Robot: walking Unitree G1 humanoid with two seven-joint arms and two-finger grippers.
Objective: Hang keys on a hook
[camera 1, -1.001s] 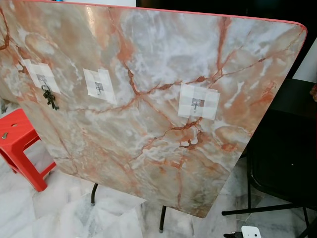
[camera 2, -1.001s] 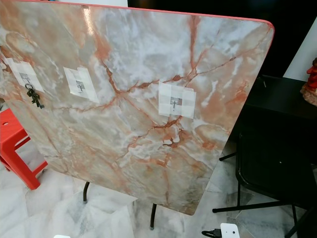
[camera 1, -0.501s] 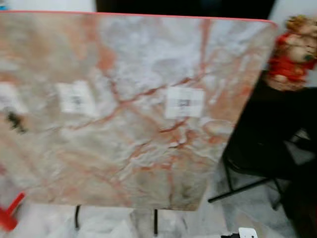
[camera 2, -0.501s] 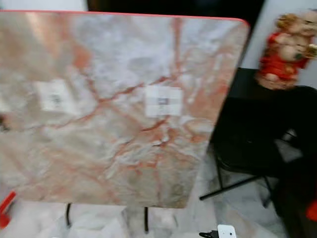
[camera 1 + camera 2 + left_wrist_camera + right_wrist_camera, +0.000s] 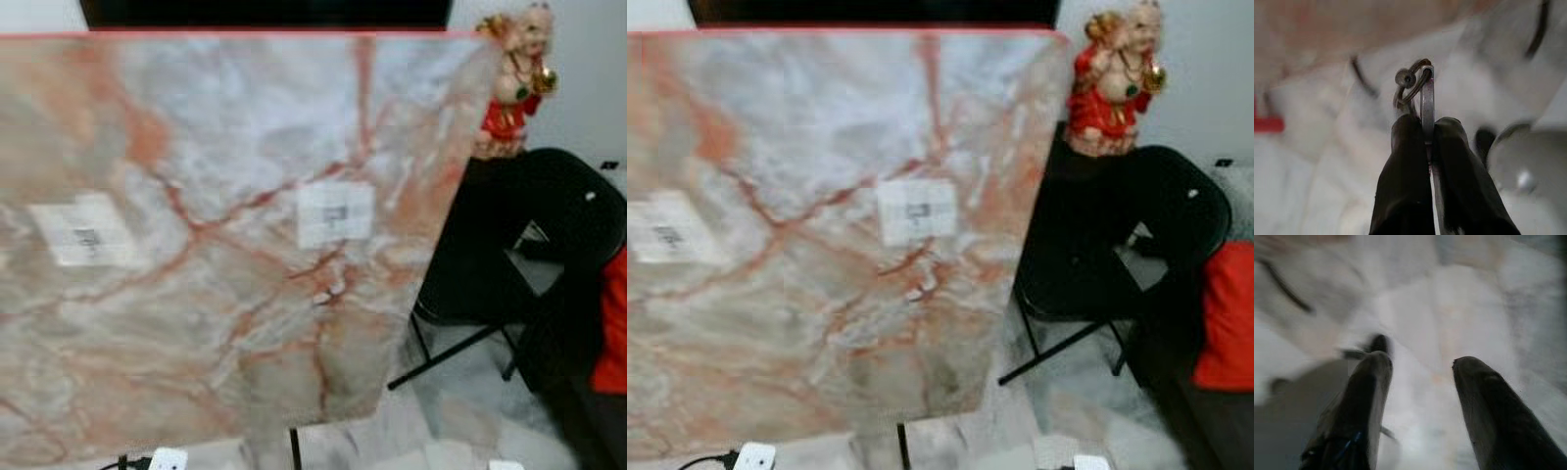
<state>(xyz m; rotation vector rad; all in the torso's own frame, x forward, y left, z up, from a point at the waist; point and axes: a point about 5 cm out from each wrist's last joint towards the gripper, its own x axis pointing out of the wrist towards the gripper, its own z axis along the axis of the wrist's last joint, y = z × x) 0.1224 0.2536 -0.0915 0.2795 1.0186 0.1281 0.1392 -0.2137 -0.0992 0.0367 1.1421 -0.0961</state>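
An upright marble board (image 5: 225, 117) carries small metal hooks on white tape patches. One hook (image 5: 335, 212) sits near the board's middle and another hook (image 5: 84, 236) is further left; both look bare, though the picture is blurred. In the left wrist view my left gripper (image 5: 1422, 128) is shut on a key ring (image 5: 1413, 81), which sticks out above the black fingertips over the pale floor. In the right wrist view my right gripper (image 5: 1422, 364) is open, with nothing between its fingers and blurred marble floor below.
A red and gold figurine (image 5: 514, 73) stands on a dark surface right of the board. A black folding chair (image 5: 549, 235) is below it, with something red (image 5: 612, 333) at the far right. The board's thin black legs (image 5: 294, 448) and a white plug (image 5: 167, 458) are on the floor.
The camera has swung to the right. The leftmost hook with its hanging keys and the red stool have left the picture, and the figurine and chair now show more fully.
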